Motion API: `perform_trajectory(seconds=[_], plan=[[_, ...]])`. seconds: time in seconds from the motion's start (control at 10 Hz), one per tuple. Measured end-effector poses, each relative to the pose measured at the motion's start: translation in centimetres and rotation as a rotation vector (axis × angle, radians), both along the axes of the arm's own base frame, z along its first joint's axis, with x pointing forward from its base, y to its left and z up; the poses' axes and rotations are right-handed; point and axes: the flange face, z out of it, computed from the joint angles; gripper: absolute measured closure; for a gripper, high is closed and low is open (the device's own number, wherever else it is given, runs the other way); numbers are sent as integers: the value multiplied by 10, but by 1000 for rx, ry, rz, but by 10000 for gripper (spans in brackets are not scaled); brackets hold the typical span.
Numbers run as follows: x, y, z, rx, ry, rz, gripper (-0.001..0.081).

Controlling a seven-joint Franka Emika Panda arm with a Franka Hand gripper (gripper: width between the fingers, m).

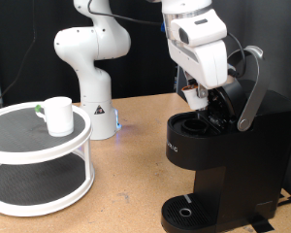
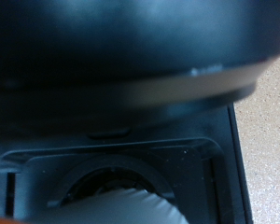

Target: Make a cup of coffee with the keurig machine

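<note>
The keurig machine [image 1: 223, 146] stands at the exterior view's right with its lid up and its silver-grey handle [image 1: 250, 87] raised. My gripper [image 1: 196, 97] hangs just above the open pod chamber [image 1: 199, 123], shut on a small white pod [image 1: 194, 94] with dark contents. In the wrist view the pod's rounded rim [image 2: 131, 207] shows close up in front of the dark chamber [image 2: 103, 173], under the raised lid [image 2: 131, 65]. The cup [image 1: 58, 115], a plain white mug, stands on the top shelf of a round white stand [image 1: 39, 146] at the exterior view's left, far from the gripper.
The white robot arm base [image 1: 92, 68] stands at the back, between the stand and the machine. The machine's round drip tray [image 1: 187, 211] has nothing on it. Wooden tabletop [image 1: 126, 175] lies between the stand and the machine.
</note>
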Motion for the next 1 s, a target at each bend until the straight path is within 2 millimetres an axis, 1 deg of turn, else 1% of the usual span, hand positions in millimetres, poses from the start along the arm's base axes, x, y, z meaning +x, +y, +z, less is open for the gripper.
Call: perform_trajectory(seconds=[0.4,1.0], plan=[[-5,3,-20,-27,-9,15,460],[-5,4,-21,-36,-22,23,460]])
